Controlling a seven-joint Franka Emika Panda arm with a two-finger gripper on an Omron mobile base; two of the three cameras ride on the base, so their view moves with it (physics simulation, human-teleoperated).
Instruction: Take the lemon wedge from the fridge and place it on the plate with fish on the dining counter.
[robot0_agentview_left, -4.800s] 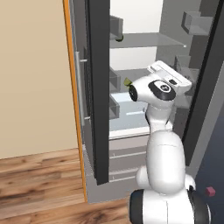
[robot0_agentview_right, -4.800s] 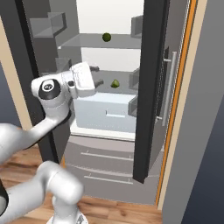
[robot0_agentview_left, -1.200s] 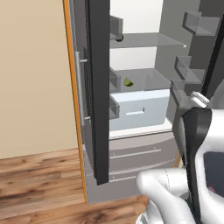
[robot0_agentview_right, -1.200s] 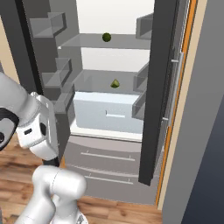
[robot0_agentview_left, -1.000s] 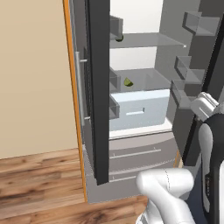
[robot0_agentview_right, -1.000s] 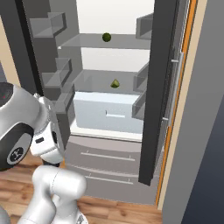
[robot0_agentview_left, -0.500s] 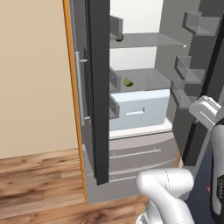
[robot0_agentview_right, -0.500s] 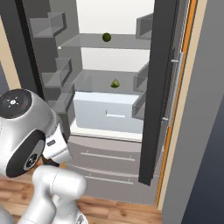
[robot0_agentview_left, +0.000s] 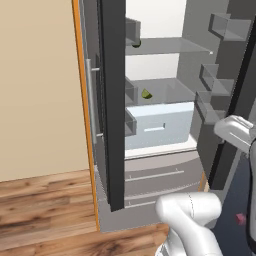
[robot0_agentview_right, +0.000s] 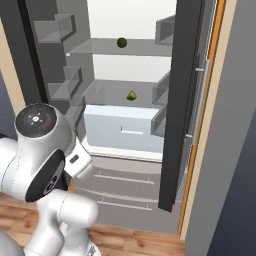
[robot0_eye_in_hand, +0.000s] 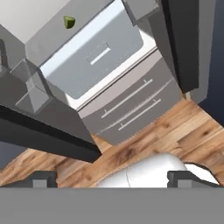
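Lemon wedge (robot0_agentview_right: 131, 95) on middle fridge shelf, above white drawer (robot0_agentview_right: 123, 128); seen too in left base view (robot0_agentview_left: 146, 94) and hand view (robot0_eye_in_hand: 68, 22). Dark green round item (robot0_agentview_right: 121, 42) on shelf above. Fridge (robot0_agentview_right: 185, 100) doors open, grey bottom drawers (robot0_eye_in_hand: 131, 107) shut. Jaws spread wide, empty, well apart from wedge. Step in hand, by judgement: arm drawn back from wedge, grasp not yet begun. Next: bring jaws in over shelf, straddle wedge, close gently on so small a piece.

Wood plank floor (robot0_agentview_left: 40, 210) (warm brown), beige wall (robot0_agentview_left: 35, 85).
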